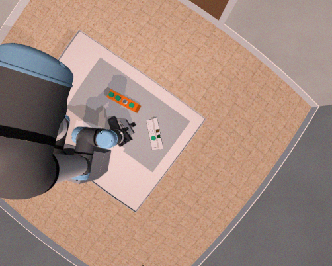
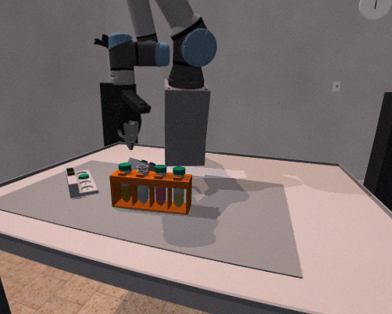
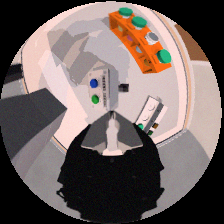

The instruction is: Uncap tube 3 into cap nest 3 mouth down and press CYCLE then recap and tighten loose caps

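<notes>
Fingers (image 2: 130, 134) are closed, tips together, nothing gripped; they point down above the key housing (image 2: 136, 161) (image 3: 113, 92), with a visible gap beneath, touching nothing; the top view hides the tips.

Housing carries a blue key (image 2: 152, 165) (image 3: 94, 83) and a green key (image 2: 144, 161) (image 3: 95, 99); whether either is pressed, cannot tell.

Orange rack (image 1: 137, 108) (image 2: 117, 179) (image 3: 150, 66) stands upright with four tubes; tube 3 (image 1: 124, 101) (image 2: 143, 194) (image 3: 152, 37) is uncapped; the other three wear green caps; cannot tell if any sits slightly high.

Loose green cap (image 1: 153, 137) (image 2: 83, 176) (image 3: 140, 127) lies in nest 3 of the white cap tray (image 1: 154, 145) (image 2: 74, 187) (image 3: 150, 107); its lamps are too small to read as lit or unlit.

Rack and tray stand apart on a grey mat (image 1: 172, 132) (image 2: 254, 234) (image 3: 120, 55); mat lies on the pale pink worktop (image 1: 132, 195) (image 2: 332, 219) (image 3: 65, 135), dark-edged; arm shadows fall across both.

Room: tan tiled floor (image 1: 231, 132) (image 2: 47, 277); plain grey wall (image 2: 273, 47) with a round clock (image 2: 375, 5) cut by the frame and a small wall plate (image 2: 336, 86); arm stands on a grey pedestal (image 2: 187, 129).
</notes>
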Robot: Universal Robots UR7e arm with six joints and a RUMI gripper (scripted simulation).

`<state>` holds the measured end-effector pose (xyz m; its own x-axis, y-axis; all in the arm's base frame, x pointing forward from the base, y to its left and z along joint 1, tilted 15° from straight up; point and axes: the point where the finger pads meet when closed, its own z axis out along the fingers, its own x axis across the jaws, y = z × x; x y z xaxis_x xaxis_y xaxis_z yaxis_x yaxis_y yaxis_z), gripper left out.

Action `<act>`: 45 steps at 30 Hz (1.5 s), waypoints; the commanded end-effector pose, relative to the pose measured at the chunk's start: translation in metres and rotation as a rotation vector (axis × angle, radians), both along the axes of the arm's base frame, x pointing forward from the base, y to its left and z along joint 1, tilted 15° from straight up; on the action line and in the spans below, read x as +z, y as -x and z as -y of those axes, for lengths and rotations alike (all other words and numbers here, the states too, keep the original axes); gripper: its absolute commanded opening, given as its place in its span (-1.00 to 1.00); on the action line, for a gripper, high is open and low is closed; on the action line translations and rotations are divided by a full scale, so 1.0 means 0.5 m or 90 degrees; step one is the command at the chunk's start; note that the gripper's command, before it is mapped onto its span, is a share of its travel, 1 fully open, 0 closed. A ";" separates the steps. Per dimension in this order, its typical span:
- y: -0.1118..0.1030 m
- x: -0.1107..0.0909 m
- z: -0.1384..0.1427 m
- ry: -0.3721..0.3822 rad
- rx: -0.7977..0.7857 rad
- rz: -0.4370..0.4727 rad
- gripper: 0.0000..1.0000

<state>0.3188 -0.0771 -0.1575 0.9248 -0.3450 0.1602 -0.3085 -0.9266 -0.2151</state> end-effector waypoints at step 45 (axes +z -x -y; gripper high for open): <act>0.027 -0.069 -0.147 0.003 0.015 -0.154 -1.00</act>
